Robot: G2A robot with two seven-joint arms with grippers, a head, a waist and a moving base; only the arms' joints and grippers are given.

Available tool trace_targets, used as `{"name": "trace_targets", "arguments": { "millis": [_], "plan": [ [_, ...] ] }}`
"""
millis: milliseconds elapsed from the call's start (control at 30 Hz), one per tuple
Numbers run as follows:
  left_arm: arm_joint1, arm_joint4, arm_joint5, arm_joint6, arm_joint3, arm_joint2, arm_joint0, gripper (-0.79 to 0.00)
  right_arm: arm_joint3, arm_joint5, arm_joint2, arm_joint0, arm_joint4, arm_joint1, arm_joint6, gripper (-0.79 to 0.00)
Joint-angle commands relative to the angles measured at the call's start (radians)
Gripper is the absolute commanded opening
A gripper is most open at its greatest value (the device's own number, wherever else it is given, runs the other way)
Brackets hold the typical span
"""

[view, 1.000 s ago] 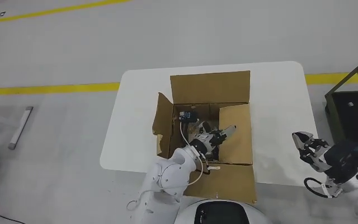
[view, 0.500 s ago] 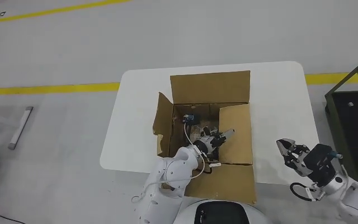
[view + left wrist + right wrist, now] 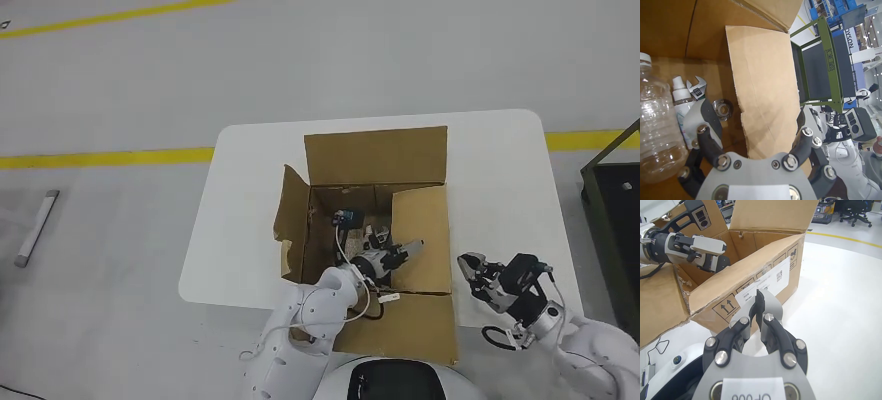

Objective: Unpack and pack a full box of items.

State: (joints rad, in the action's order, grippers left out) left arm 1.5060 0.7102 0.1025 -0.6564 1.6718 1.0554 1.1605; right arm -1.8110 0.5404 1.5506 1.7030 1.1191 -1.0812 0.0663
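Closed right claw [image 3: 758,295] just beside cardboard box [image 3: 753,264]

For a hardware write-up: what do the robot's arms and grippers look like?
The left arm and right arm have glossy white shells, with looping black wrist cables. The left gripper and right gripper each have a grey base plate, black linkages, silver screws, pale fingers, black pads and a white label.

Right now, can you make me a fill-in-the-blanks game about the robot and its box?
The left hand, over the box, is ___.
The right hand, outside the box, is ___.
The clear bottle has a ___ cap.
The tool next to the spray bottle is a ___.
Missing words: open; shut; white; wrench.
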Motion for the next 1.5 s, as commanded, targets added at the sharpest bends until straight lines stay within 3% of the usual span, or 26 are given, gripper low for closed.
{"name": "trace_targets", "arguments": {
  "millis": [0, 700, 967, 1000, 1033, 1233, 1467],
  "plan": [
    [0.0, -0.009, 0.0, 0.0, -0.005, -0.004, -0.001, 0.0, 0.009, -0.001, -0.012, -0.011, 0.004, -0.001, -0.001, -0.785],
    [0.002, -0.098, 0.022, -0.004, 0.05, -0.047, -0.034, 0.0, 0.019, 0.004, -0.048, -0.047, 0.006, -0.005, -0.008, -0.785],
    [0.003, -0.175, 0.021, -0.012, 0.125, -0.041, -0.046, 0.0, 0.007, -0.002, -0.043, -0.048, -0.01, -0.006, -0.006, -0.785],
    [0.003, -0.183, 0.016, -0.012, 0.133, -0.046, -0.049, 0.0, 0.004, -0.014, -0.038, -0.045, -0.021, -0.006, -0.007, -0.588],
    [0.004, -0.191, 0.011, -0.014, 0.139, -0.051, -0.054, 0.0, 0.004, -0.037, -0.031, -0.038, -0.041, -0.007, -0.011, 0.0],
    [0.011, -0.222, -0.025, 0.028, 0.121, -0.084, -0.09, 0.0, -0.042, -0.118, 0.042, 0.007, -0.161, -0.009, -0.014, 0.0],
    [0.028, -0.225, -0.071, 0.034, 0.078, -0.171, -0.172, 0.0, -0.092, -0.119, 0.19, 0.077, -0.275, -0.005, 0.012, 0.0]
  ]
}}
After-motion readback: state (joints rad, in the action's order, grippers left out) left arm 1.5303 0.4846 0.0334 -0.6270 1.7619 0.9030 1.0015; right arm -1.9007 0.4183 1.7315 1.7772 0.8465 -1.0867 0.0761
